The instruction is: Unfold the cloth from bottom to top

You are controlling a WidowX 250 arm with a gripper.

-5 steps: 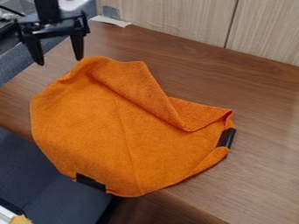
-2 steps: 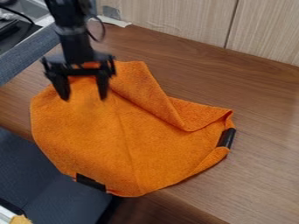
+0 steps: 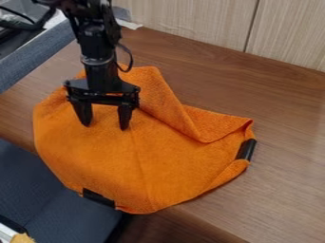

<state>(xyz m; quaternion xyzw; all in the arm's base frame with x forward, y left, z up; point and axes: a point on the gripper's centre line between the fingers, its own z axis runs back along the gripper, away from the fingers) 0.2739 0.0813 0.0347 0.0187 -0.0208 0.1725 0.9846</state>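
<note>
While the gripper (image 3: 106, 126) hangs, 2 fingers apart, over the left of the cloth (image 3: 171, 161) on the table (image 3: 289, 109), it should pinch only 1 near-edge layer and draw it smoothly toward the far side.

And there's the arm (image 3: 95, 38), cut off up top, its gripper (image 3: 106, 126) hiding a patch of cloth (image 3: 95, 156)! Table (image 3: 285, 118) cropped at right, yellowish scrap (image 3: 22, 238) clipped bottom left!
</note>
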